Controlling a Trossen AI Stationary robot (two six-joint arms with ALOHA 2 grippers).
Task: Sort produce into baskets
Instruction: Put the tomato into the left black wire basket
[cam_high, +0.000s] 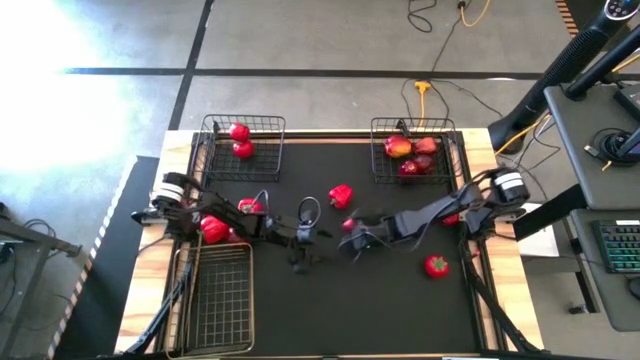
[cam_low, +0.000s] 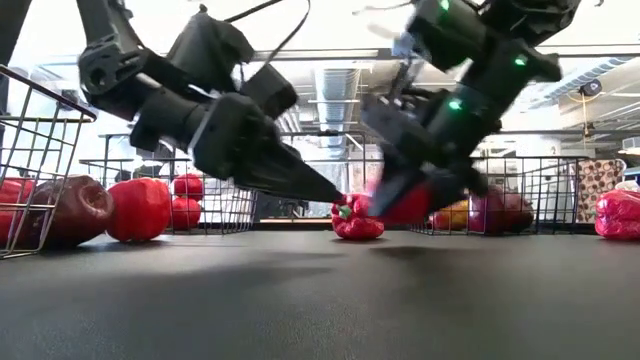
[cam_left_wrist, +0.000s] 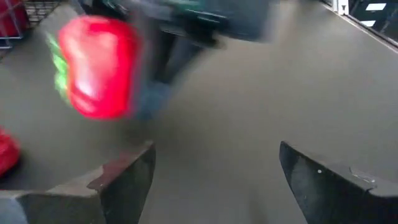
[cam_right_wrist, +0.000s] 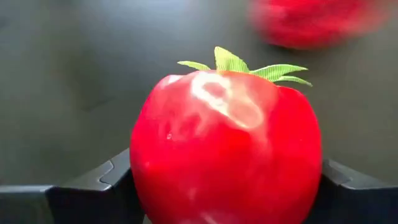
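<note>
My right gripper (cam_right_wrist: 227, 186) is shut on a red tomato (cam_right_wrist: 227, 149) with a green top, at mid-table on the black mat; from above the tomato (cam_high: 348, 225) shows at that gripper (cam_high: 355, 240). My left gripper (cam_left_wrist: 214, 180) stands open just left of it, low over bare mat (cam_high: 300, 250), holding nothing. A red bell pepper (cam_high: 340, 195) rests on the mat just beyond both. Two small wire baskets hold produce at the far left (cam_high: 243, 140) and far right (cam_high: 415, 150); a longer basket (cam_high: 220, 295) lies near left. My right gripper has the tomato pinched between its two fingers, one on each opposite side (cam_right_wrist: 140, 186), with the green top facing away from the wrist. The fingers slant down from the table's right. Whether the tomato is clear of the mat I cannot tell.
Another tomato (cam_high: 436, 266) lies on the mat near right. Red produce sits beside my left arm (cam_high: 213, 228) and under my right arm (cam_high: 450, 218). Bare mat stretches along the near side between the long basket and that tomato.
</note>
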